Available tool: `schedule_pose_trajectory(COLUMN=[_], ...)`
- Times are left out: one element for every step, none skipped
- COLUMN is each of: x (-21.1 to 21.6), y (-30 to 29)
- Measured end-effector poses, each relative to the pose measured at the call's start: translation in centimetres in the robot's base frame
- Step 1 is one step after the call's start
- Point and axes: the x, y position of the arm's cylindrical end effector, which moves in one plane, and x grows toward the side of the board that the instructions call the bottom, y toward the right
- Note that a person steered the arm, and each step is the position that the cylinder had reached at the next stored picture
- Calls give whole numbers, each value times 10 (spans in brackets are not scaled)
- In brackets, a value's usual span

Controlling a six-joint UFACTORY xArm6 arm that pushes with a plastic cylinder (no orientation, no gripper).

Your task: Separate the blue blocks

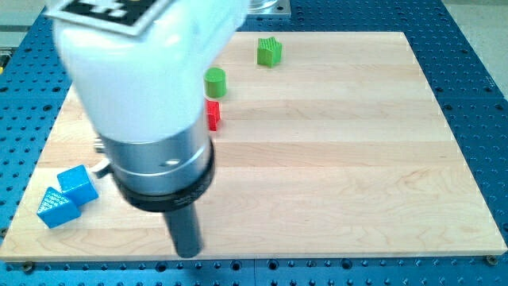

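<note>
the two blue blocks sit at the view's bottom left of the wooden counter [333,159], touching: a blue cube [78,184] up and to the right, a blue wedge-like block [57,207] down and to the left, its exact shape hard to make out. so the separating isn't done yet, they're still a pair.

my tip [187,254] is down near the view's bottom edge of the counter, well to the right of the blue pair, not touching either. the end effector is just a plain dark rod, no jaws, nothing to open or close, and it holds nothing.

step in hand, as i judge it: approach. the tip has to get to the blues before any push starts.

next move prob calls for coming in from the right toward the seam between the two, or catching just one of them off-centre, so one slides away while the other stays put. a square push on the cube would likely shove both together toward the counter's left edge, which is close, so risk of one going off.

other stuff, far from the action: green cylinder [215,82], red block [213,114] just below it, green star-ish block [270,52] near the view's top.

writing: none readable. there's a black-and-white marker pattern on top of the arm's white housing [135,71], blurred, no text or brand i can make out.
</note>
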Motion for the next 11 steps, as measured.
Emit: schedule_pose_trajectory(x=[-1, -1, -2, -12, -31, -60, -87, -122, -114, -97, -86], y=[-38, -103, -157, -204, -199, -186, -141, -50, -50, -98, -98])
